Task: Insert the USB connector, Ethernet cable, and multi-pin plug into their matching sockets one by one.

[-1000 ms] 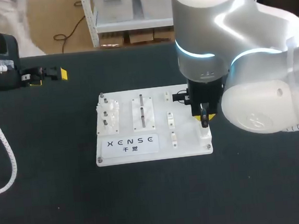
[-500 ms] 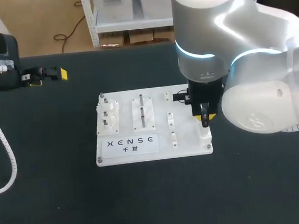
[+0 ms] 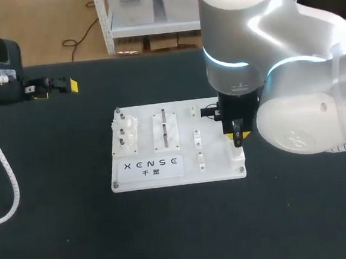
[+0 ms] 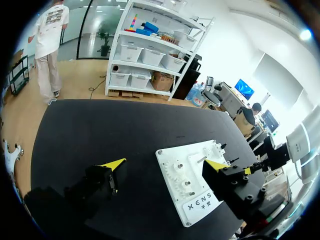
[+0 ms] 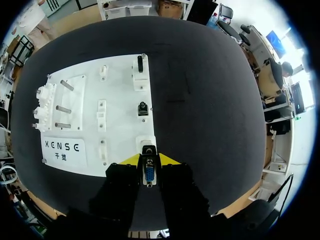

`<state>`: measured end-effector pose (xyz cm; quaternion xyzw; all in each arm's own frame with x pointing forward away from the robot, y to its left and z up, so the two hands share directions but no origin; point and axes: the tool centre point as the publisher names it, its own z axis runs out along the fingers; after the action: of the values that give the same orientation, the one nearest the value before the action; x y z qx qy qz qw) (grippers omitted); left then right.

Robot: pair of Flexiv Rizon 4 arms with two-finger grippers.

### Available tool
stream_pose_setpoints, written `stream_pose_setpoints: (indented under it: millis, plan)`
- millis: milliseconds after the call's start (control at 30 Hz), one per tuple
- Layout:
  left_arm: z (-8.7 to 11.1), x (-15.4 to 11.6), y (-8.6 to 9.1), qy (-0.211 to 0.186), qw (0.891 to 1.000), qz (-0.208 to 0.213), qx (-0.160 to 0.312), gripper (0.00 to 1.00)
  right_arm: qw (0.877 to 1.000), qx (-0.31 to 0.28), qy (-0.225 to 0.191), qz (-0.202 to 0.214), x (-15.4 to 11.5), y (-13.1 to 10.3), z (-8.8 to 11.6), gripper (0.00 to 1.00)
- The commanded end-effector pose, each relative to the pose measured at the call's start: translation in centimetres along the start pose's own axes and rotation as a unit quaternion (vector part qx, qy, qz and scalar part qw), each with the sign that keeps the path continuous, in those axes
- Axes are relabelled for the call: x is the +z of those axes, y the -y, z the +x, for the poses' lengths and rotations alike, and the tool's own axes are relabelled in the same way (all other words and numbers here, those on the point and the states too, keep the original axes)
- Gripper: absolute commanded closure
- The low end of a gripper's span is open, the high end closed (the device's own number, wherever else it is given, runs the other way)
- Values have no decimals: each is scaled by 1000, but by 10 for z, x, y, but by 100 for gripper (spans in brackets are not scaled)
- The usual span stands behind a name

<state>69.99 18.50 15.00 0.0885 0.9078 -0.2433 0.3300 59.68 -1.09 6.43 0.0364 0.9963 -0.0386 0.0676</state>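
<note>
Nothing shifts from a second ago: right gripper clamps the multi-pin plug over its socket; left gripper gapes wide, empty.

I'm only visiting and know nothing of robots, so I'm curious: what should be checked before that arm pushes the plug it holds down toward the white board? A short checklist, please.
1. Blue-faced multi-pin plug gripped between the right gripper's yellow-tipped fingers: ok.
2. Plug lined up with the white socket at the flat white board's corner: ok, the socket lies straight ahead of it.
3. Way between plug and socket free: ok.
4. Pins matching the socket's holes: cannot tell.
5. Left gripper clear of the board: ok, open, off by the black table's far left edge.
</note>
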Motion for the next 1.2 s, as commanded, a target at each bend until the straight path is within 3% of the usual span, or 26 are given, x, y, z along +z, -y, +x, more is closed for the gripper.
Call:
stream_pose_setpoints:
  millis: [33,1200]
  plan:
    - [0,0,0,0,1000,0,0,0,1000,1,0,1,1,2,1,100]
    - [0,0,0,0,1000,0,0,0,1000,-11,5,-6,1,1,2,100]
